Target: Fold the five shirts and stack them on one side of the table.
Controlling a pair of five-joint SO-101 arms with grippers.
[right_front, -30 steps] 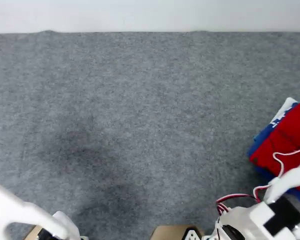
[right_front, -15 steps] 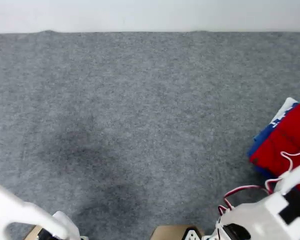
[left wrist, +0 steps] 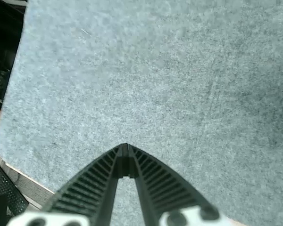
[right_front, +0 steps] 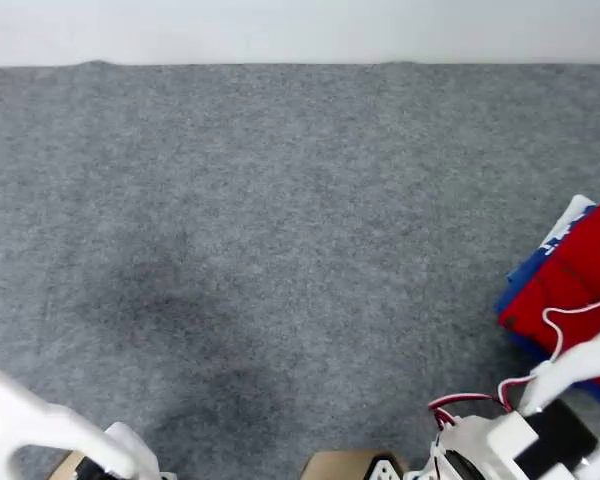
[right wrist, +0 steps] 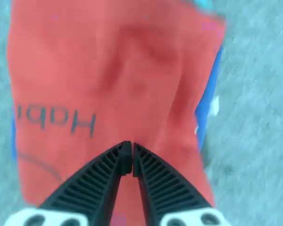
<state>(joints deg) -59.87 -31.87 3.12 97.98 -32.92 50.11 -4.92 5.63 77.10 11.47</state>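
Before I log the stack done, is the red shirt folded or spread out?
Folded: the red shirt lies as a compact block atop a blue shirt.

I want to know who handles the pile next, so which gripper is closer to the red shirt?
Right. The right gripper is shut directly over the red shirt; the left gripper is shut over the grey mat, toward the table's other side.
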